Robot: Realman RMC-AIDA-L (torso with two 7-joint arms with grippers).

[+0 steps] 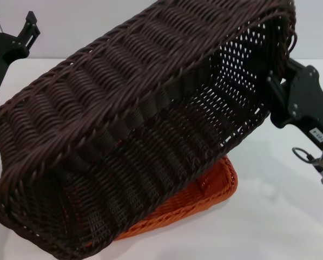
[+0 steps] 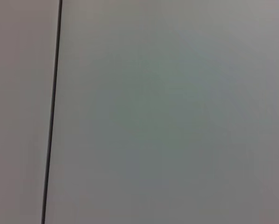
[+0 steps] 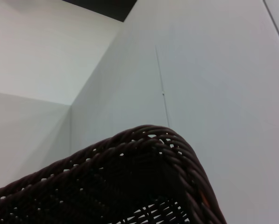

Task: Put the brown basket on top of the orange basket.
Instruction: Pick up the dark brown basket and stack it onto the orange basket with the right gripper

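The brown basket [image 1: 123, 141] fills the head view, lifted and tilted steeply, its opening facing the front and downward. Its low left end hangs near the table. My right gripper [image 1: 270, 81] is shut on the basket's raised right rim, its fingers partly hidden behind the openwork wall. The basket's rim corner also shows in the right wrist view [image 3: 144, 158]. The orange basket [image 1: 210, 189] rests on the table under the brown one, only its right part showing. My left gripper [image 1: 26, 30] is raised at the far left, apart from both baskets.
The white table [image 1: 280, 227] stretches to the right and front of the baskets. A white wall [image 1: 85, 21] stands behind. The left wrist view shows only a pale surface with a dark seam [image 2: 53, 112].
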